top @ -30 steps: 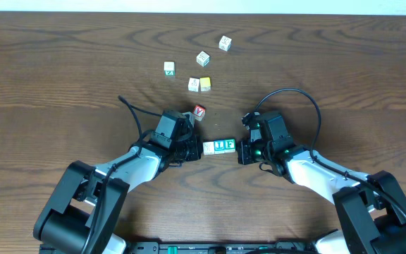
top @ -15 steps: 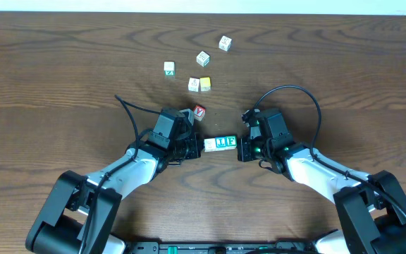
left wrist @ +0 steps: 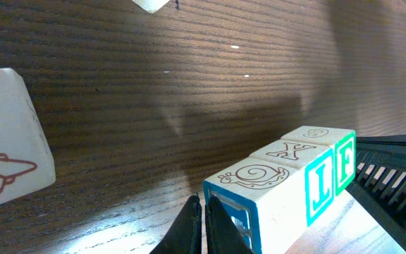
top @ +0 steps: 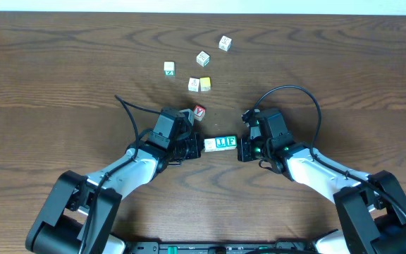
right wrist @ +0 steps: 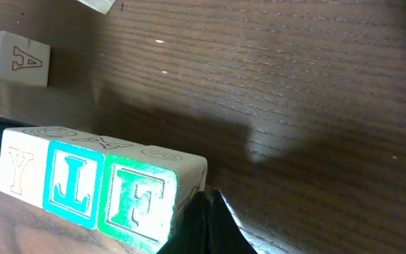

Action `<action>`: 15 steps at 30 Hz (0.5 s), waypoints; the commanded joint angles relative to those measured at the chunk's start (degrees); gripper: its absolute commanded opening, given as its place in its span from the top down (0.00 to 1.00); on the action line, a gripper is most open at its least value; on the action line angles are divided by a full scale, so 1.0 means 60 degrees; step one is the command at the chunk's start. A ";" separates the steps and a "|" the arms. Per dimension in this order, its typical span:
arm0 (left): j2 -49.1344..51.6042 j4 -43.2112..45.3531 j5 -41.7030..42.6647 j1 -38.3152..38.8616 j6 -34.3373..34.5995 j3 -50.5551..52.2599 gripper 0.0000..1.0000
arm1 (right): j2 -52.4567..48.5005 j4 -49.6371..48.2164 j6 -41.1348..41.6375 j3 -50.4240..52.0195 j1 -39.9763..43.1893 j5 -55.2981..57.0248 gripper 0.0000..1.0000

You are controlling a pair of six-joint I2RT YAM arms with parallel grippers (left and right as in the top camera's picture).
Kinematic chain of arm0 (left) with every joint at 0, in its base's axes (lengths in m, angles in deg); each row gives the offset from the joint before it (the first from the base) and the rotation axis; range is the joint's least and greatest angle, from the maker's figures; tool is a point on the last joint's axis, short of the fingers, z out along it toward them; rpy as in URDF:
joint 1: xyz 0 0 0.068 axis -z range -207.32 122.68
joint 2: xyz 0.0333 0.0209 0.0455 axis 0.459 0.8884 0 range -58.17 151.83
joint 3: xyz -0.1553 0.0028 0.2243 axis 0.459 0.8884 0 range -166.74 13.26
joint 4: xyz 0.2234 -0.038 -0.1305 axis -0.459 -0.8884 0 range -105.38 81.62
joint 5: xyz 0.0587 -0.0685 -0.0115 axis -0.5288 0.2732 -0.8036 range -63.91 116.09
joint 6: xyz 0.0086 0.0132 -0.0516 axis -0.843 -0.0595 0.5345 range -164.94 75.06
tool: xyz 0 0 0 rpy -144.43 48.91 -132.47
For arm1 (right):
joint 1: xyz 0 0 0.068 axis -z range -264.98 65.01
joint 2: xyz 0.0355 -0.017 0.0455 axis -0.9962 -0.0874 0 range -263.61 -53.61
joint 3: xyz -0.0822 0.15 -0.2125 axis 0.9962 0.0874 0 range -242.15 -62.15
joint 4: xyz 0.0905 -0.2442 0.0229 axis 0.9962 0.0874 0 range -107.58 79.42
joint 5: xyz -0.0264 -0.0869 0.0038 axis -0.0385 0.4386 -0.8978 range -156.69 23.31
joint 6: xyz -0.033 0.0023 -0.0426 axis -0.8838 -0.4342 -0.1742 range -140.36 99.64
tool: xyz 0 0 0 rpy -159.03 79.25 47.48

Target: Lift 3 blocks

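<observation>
- Dark brown wood-grain table [top: 48, 70] runs under everything, with both my arms reaching in from the near edge and meeting in the middle.
- My left gripper [top: 197, 147] has its fingers pinched tight together with nothing between them. The closed tip butts against the left end of a row of three blocks.
- My right gripper [top: 241, 148] is the same: fingers closed flat on each other, holding nothing between them, tip pushed against the right end of the row.
- The row is squeezed end to end between my two tips. The cream block [top: 209, 145] is on my left, the blue-letter block [top: 220, 143] is in the middle, and the green F block [top: 230, 142] is on my right, all touching.
- From my right wrist the side faces read a pale Y, a blue J and a green F. From my left wrist the top faces show a spiral, an X and a third mark too small to read.
- Both wrist views show the row's shadow lying on the wood apart from the blocks, so the row appears to hang clear of the table.
- Just beyond my left gripper sits a red cube [top: 199, 111], tilted, apart from the row.
- Farther out, a yellow-faced cube [top: 205, 84] stands just beside a pale cube [top: 194, 85].
- Beyond those, a cube with a green mark [top: 169, 68] stands to the left and a white cube [top: 202, 58] to its right, well apart.
- Farthest of all is one more white cube [top: 225, 43], alone near the table's far edge.
</observation>
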 commanded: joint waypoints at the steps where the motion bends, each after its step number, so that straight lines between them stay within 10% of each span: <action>1: -0.0211 0.0364 0.1657 0.0583 0.0055 -0.0696 0.93 | -0.0022 -0.0237 -0.0047 -0.0495 -0.0703 -0.2805 0.99; 15: -0.0215 0.0368 0.1661 0.0583 0.0091 -0.0758 0.93 | -0.0022 -0.0178 -0.0047 -0.0674 -0.0703 -0.2805 0.99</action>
